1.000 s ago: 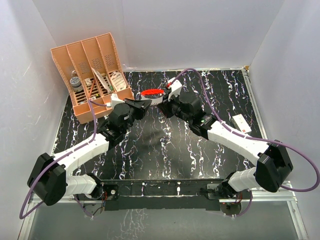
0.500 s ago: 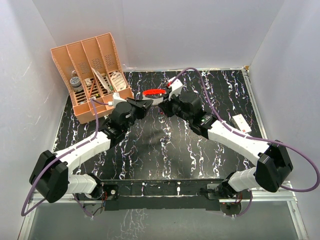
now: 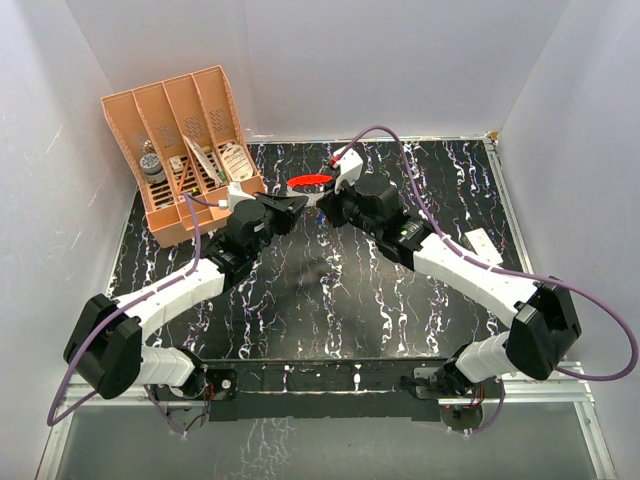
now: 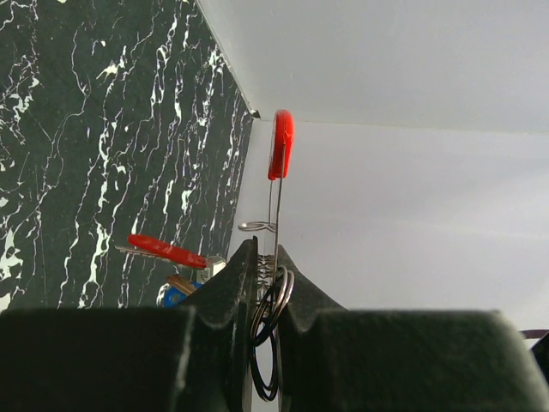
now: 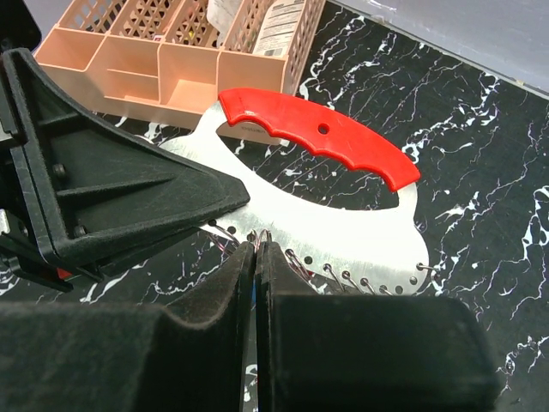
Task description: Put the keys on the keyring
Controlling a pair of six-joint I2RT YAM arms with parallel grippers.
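Both arms reach inward and meet toward the back of the black white-veined marble table (image 3: 330,290). Between them is the keyring (image 5: 343,232), a flat silvery plate with a red scalloped grip arching over an oval opening and a row of small holes along its lower edge.

The right gripper (image 5: 257,251) has its fingers pressed together at a small ring on that lower edge. The left gripper (image 4: 268,257) comes from the opposite side, holding the plate off the table by its end. Its fingers are nearly closed, with a thin dark wire ring (image 4: 270,330) in the narrow gap between them and the plate seen edge-on just above.

The small red-headed key (image 4: 167,251) and the blue-headed key (image 4: 176,297) show just beside the left finger. The blue one is partly hidden, and I cannot tell whether they hang or lie.

The orange slotted plastic organizer (image 3: 185,150) stands close to the left gripper, its front corner just beside the wrist. The back wall is near. The near half of the table between the arms is open, and a white card (image 3: 480,243) lies to the right.
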